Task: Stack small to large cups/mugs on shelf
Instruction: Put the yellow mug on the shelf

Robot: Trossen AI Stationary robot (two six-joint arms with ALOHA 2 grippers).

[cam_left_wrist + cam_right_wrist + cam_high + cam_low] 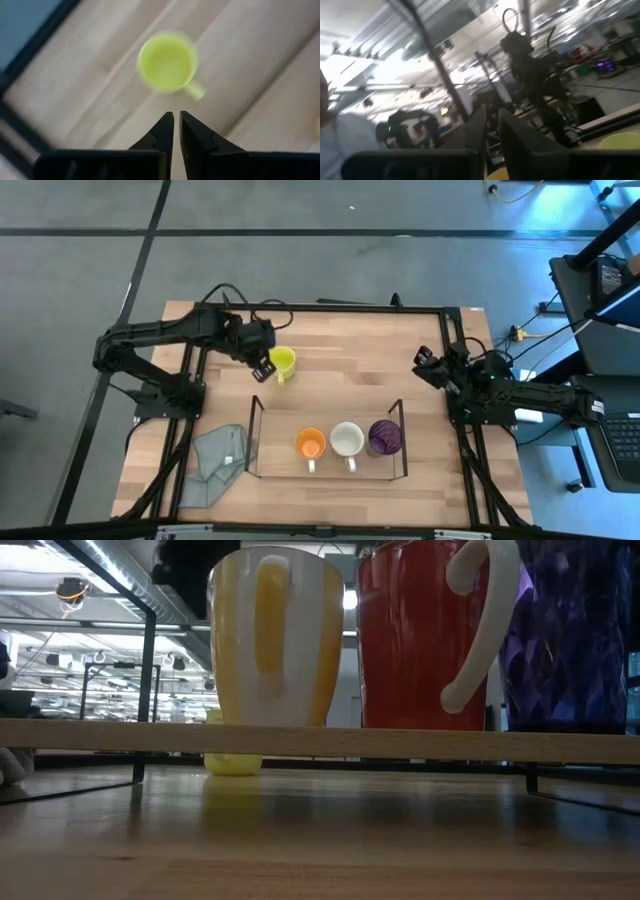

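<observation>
The yellow mug point(283, 361) stands upright on the table behind the shelf, its mouth up. It also shows in the left wrist view point(167, 62) and, under the shelf board, in the low view point(232, 761). My left gripper point(263, 364) point(176, 119) is shut and hovers just left of and above the mug, touching nothing. The clear-walled shelf point(254, 442) holds the orange cup point(311, 443), the white mug point(347, 439) and the purple tumbler point(384, 437) in a row, all upright. My right gripper point(428, 366) point(490, 122) is slightly open and empty at the table's right.
A crumpled grey cloth point(218, 463) lies at the near left, beside the shelf. A dark frame point(330, 308) runs round the table top. Bare wood point(345, 370) lies between the yellow mug and my right gripper. The shelf has free room at its left end point(275, 450).
</observation>
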